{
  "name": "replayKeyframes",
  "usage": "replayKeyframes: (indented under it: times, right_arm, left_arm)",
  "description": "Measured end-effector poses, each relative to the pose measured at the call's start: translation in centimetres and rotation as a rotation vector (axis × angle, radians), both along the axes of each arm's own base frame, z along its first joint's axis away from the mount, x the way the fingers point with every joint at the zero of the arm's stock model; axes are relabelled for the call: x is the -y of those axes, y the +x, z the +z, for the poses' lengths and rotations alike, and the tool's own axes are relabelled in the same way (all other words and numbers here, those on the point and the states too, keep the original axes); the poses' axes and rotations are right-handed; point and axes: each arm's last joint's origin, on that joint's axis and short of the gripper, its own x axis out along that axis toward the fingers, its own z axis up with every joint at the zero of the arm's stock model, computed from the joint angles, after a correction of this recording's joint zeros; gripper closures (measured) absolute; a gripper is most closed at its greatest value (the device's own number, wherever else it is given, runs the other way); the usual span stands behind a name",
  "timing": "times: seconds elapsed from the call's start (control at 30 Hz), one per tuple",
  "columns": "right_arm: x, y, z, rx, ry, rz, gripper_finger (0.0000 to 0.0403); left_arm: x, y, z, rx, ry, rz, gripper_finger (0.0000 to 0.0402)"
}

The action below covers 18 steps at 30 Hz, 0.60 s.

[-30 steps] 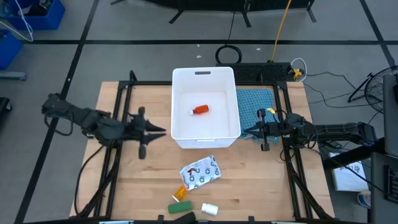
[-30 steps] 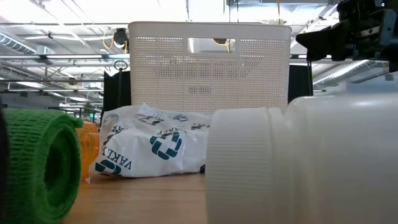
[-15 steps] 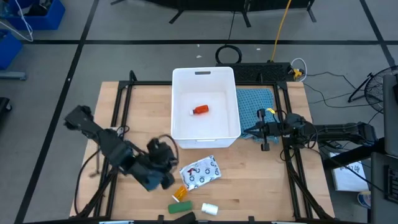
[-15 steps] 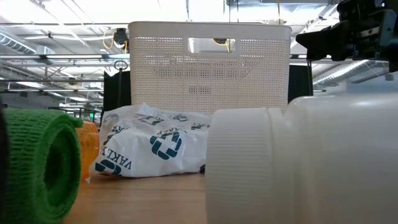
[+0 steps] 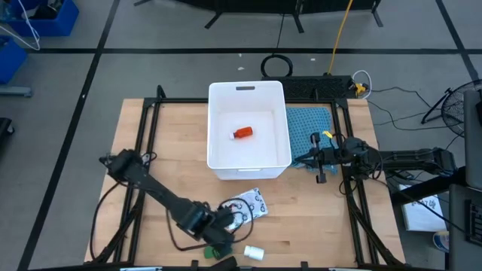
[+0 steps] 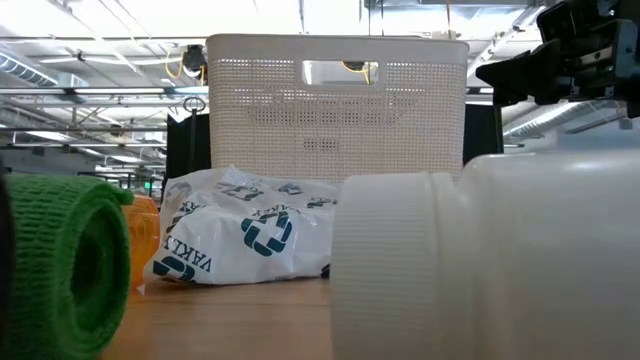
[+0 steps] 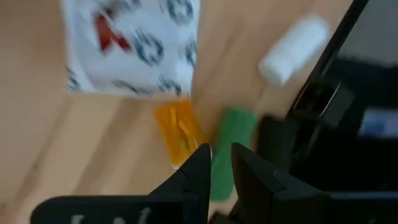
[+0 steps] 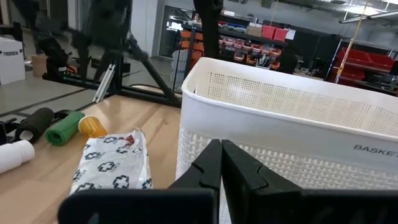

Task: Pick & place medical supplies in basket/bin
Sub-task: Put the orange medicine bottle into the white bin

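The left gripper (image 5: 220,239) was seen low over the front of the table, its fingers nearly closed with a slim gap and nothing held. Directly ahead of it lay the orange bottle (image 7: 177,131) and the green roll (image 7: 231,143), side by side, long axes roughly along the gripper's line of sight. The white pouch (image 5: 245,207) lay just beyond, the white bottle (image 5: 254,252) beside. The right gripper (image 5: 308,159), fingers together and empty, was parked by the white basket (image 5: 223,164), where a red bottle (image 5: 242,133) lay; the left arm was judged far nearer.
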Motion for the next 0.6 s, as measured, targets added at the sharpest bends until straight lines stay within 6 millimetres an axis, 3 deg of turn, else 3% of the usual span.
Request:
replayKeyframes:
  times: [0.1, 0.4, 0.6]
  right_arm:
    - [0.0, 0.0, 0.0, 0.001, -0.001, 0.0, 0.0401]
    - [0.0, 0.0, 0.3, 0.032, -0.008, 0.0, 0.0401]
    - [0.0, 0.0, 0.3, 0.031, -0.007, -0.001, 0.0402]
  left_arm:
    - [0.1, 0.5, -1.2, -0.06, -0.031, -0.043, 0.0335]
    - [-1.4, 1.5, -1.2, -0.01, 0.025, 0.038, 0.0331]
    - [-1.3, 1.5, -1.9, -0.011, 0.025, 0.045, 0.0261]
